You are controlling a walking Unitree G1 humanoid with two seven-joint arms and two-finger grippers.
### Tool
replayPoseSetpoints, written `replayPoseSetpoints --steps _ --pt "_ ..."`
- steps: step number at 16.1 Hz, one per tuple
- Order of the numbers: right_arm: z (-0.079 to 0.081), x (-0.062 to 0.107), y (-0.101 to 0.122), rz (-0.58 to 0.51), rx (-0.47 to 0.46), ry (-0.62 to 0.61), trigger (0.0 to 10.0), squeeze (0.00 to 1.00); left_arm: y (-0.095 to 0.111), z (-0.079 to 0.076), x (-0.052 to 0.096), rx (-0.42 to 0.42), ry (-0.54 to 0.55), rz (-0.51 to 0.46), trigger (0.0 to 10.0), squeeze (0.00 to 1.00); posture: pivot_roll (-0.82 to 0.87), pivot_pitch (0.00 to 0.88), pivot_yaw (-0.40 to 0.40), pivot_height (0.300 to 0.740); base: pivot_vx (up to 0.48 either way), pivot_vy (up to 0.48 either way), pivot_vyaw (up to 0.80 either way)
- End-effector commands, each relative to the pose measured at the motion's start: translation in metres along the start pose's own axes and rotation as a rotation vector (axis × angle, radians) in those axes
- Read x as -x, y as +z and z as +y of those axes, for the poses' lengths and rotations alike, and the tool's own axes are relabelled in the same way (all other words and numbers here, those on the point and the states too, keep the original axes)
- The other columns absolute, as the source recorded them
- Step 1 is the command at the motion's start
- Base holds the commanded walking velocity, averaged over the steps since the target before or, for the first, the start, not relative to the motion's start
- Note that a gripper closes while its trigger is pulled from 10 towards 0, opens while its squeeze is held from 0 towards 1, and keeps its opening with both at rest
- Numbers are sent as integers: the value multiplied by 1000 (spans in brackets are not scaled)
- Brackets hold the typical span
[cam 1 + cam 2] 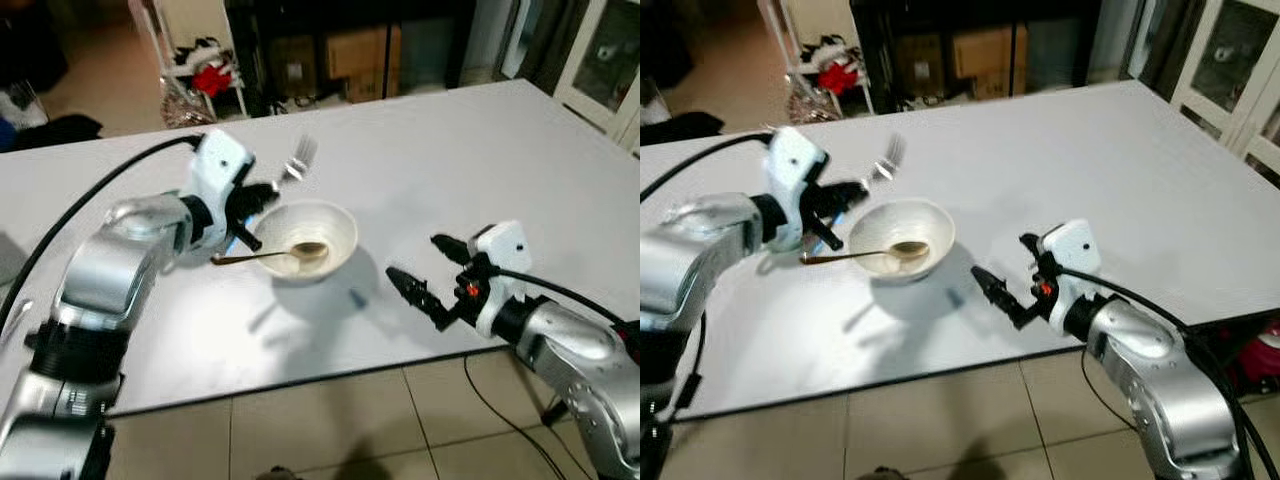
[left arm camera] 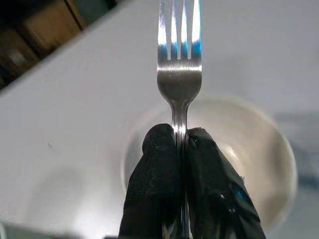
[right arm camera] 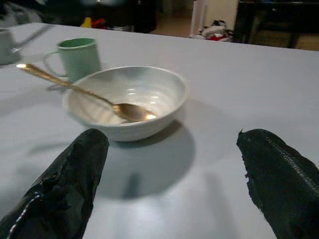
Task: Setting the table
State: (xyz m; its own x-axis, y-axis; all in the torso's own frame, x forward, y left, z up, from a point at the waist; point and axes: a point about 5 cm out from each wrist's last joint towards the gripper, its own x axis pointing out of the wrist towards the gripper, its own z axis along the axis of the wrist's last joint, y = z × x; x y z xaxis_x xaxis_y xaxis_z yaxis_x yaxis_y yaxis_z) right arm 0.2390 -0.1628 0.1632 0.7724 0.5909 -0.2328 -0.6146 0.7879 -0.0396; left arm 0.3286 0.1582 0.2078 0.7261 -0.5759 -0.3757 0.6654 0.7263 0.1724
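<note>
two grippers are at work: the left gripper [image 1: 268, 190] pinches a silver metal fork [image 1: 298, 157] in the air above the white ceramic bowl [image 1: 335, 232] with its gold spoon [image 1: 290, 253], mid-desk. the right gripper [image 1: 430, 275] waits beside it, spread wide. next, i judge, lay the fork flat beside the bowl.

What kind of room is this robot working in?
Probably a home dining area: a large white table on tiled floor holds a bowl with a spoon and a green mug, with cardboard boxes behind.
</note>
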Motion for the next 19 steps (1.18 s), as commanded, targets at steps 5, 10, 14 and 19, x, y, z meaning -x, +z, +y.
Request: replayPoseSetpoints --steps 5,10,14,19 --pt "7 8 -1 68 52 125 10000 0 2 16 -23 -91 -84 241 10000 0 -134 0 135 740 0 0 0" --pt "14 14 -4 114 67 199 10000 0 -9 20 -34 -171 -228 442 10000 0 -136 2 147 740 0 0 0" --pt "17 18 -6 137 76 247 10000 0 -10 25 -39 -198 -268 490 10000 0 -134 2 142 740 0 0 0" --pt "18 18 -6 140 79 270 10000 0 -3 25 -47 -264 -292 498 10000 0 -135 0 152 740 0 0 0"
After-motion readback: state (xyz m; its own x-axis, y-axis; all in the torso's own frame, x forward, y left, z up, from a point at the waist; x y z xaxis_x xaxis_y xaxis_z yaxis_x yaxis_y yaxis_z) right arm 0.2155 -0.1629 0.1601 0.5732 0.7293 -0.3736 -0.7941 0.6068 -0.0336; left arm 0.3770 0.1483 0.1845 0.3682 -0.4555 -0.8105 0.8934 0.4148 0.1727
